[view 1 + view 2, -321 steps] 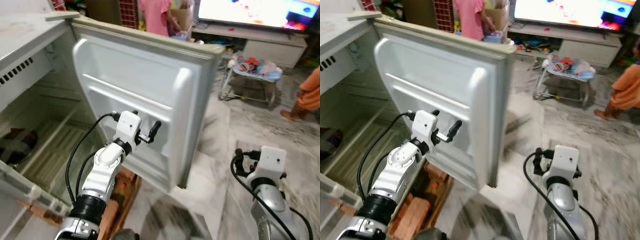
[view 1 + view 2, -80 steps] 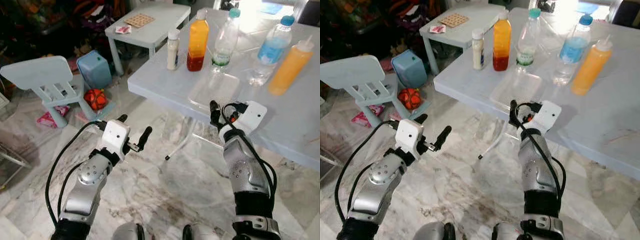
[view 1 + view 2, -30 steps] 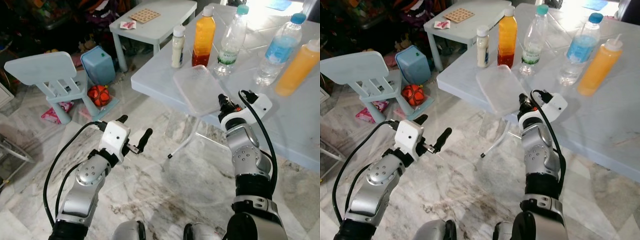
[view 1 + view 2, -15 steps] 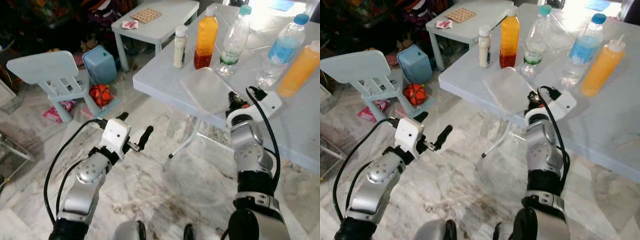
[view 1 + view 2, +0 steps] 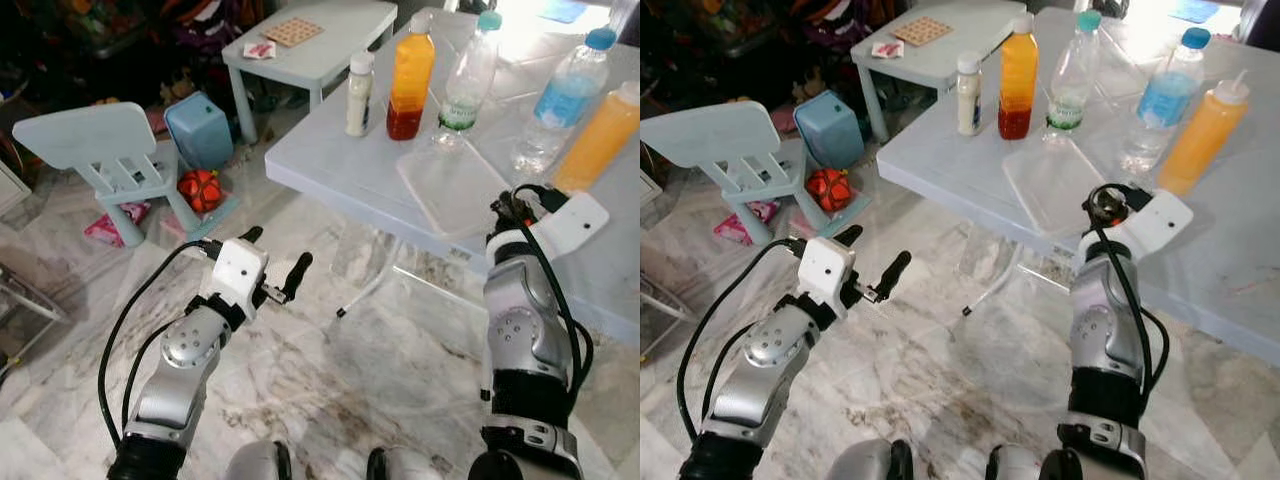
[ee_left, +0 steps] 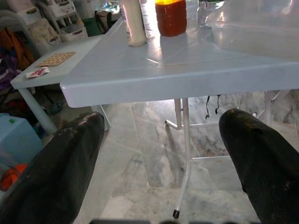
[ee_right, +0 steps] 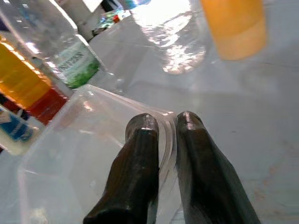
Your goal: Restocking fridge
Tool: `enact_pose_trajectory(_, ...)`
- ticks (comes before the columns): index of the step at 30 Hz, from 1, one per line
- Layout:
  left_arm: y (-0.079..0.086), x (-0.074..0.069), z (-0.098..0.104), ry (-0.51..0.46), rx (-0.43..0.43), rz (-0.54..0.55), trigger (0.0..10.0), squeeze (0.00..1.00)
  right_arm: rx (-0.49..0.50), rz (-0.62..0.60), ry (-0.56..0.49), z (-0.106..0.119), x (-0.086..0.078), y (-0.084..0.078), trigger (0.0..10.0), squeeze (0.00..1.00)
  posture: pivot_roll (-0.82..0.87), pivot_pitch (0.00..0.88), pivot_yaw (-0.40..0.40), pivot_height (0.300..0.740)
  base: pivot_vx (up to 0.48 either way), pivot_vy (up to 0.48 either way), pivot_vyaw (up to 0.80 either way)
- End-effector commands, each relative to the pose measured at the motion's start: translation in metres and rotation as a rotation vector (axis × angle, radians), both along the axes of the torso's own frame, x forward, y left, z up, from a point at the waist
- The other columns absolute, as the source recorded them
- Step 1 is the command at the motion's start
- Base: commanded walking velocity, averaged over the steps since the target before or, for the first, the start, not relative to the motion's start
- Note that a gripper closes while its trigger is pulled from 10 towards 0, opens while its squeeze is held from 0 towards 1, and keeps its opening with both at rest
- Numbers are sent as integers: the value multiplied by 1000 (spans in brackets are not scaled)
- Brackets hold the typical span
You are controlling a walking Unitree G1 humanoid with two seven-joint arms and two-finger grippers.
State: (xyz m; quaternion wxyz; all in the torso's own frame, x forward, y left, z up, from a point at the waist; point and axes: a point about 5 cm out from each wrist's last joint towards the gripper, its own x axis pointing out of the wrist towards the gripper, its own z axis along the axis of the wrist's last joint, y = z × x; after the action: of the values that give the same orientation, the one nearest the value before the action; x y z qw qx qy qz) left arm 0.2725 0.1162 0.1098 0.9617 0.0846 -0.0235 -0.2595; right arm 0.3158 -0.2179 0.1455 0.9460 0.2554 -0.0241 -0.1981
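A clear plastic container point(image 5: 450, 185) lies tilted on the near part of the pale blue table point(image 5: 330, 160). My right gripper point(image 5: 505, 207) is shut on its near rim; in the right wrist view both fingers point(image 7: 140, 158) pinch the thin clear edge of the container point(image 7: 79, 154). Behind it stand a small white bottle point(image 5: 358, 80), an orange juice bottle point(image 5: 410, 75), a clear green-label bottle point(image 5: 468, 70), a blue-label water bottle point(image 5: 565, 100) and an orange squeeze bottle point(image 5: 605, 135). My left gripper point(image 5: 277, 248) is open over the floor, left of the table.
A pale child's chair point(image 5: 85, 140), a blue box point(image 5: 200, 130) and a red toy ball point(image 5: 200, 187) stand on the marble floor at left. A low table point(image 5: 310, 35) is behind them. The table's white leg point(image 5: 370, 290) slants down between my arms.
My right gripper has moved right, farther over the table, carrying the clear container from nearly flat on the table to a tilted pose. The left arm has barely moved.
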Motion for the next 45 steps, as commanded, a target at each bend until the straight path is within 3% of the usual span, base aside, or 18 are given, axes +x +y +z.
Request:
enact_pose_trajectory(1, 2, 0, -2, 0, 13, 0, 10000, 0, 1, -40, 99, -20, -8, -6, 10000, 353, 43, 67, 61, 740, 0, 0, 0)
enact_pose_trajectory(3, 2, 0, -2, -1, 14, 1, 10000, 0, 9, -37, 93, -20, -8, -6, 10000, 318, 43, 68, 60, 740, 0, 0, 0)
enact_pose_trajectory(4, 2, 0, -1, -2, 14, 1, 10000, 0, 18, -39, 91, -20, -8, -5, 10000, 1000, 43, 68, 60, 740, 0, 0, 0)
enact_pose_trajectory(22, 2, 3, 0, -22, 8, 8, 10000, 0, 40, -23, 114, -21, -23, 0, 10000, 1000, 32, 70, 57, 740, 0, 0, 0)
enact_pose_trajectory(33, 3, 6, 1, -30, 8, 16, 10000, 0, 15, 16, 82, -9, -21, 9, 10000, 1000, 26, 66, 55, 740, 0, 0, 0)
enact_pose_trajectory(45, 5, 7, 0, -39, 10, 33, 10000, 0, -10, 22, 45, 5, -17, 9, 10000, 1000, 26, 64, 52, 740, 0, 0, 0)
